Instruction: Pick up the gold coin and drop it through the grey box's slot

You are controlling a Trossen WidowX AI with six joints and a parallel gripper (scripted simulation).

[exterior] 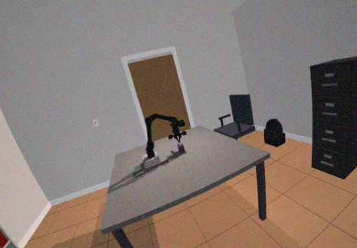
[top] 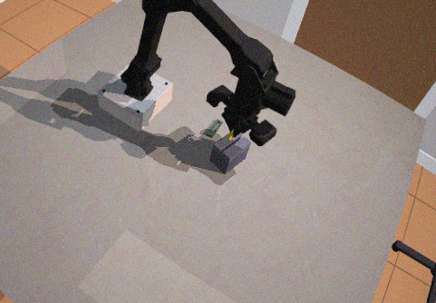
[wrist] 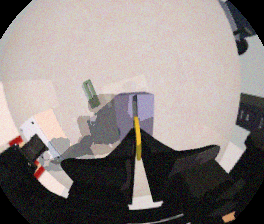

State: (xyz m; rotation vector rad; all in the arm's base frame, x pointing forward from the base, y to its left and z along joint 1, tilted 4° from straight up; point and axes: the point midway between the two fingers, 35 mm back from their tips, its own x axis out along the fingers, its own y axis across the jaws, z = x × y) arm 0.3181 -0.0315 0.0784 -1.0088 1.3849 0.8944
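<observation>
The gold coin (top: pixel 231 136) (wrist: pixel 137 134) is held on edge between the fingertips of my gripper (top: pixel 233 131) (exterior: pixel 179 141), which is shut on it and points down over the box. The grey box (top: pixel 237 157) (exterior: pixel 181 149) (wrist: pixel 145 107) stands on the table right under the coin. Its slot (wrist: pixel 135 104) shows as a dark line running on from the coin's far end, nearly in line with it in the wrist view. Whether the coin's lower edge is above the slot or in it, I cannot tell. The green holder (top: pixel 214 128) (wrist: pixel 90 93) is empty beside the box.
The arm's white base block (top: pixel 158 92) (exterior: pixel 151 161) (wrist: pixel 44 131) stands on the grey table (top: pixel 293 204) (exterior: pixel 202 174), beyond the holder from the box. The arm's shadow falls across the table and box side. A chair (exterior: pixel 236 128) and a black cabinet (exterior: pixel 336 119) stand off the table.
</observation>
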